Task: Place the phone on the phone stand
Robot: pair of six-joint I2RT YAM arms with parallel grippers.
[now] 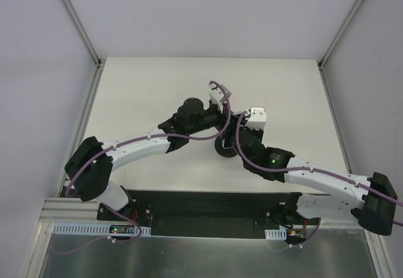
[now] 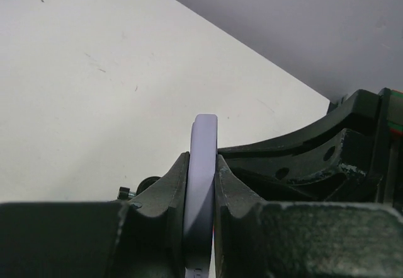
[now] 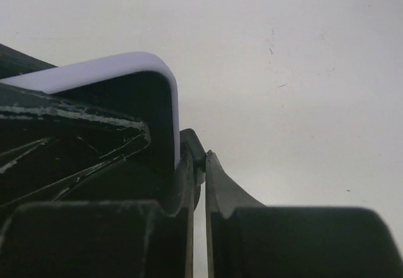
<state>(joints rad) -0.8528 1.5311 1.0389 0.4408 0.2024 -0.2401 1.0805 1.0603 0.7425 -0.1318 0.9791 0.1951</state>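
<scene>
Tabletop (image 1: 157,89) shows one phone (image 2: 203,164), one phone stand (image 1: 225,150).

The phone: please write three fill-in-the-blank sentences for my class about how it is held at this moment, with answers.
1. The claw shut on the phone belongs to the ___ arm.
2. In the right wrist view, the phone's face is ___ and its rim is pale.
3. In the top view, the phone stand shows a ___ base.
Answers: left; black; round.
</scene>
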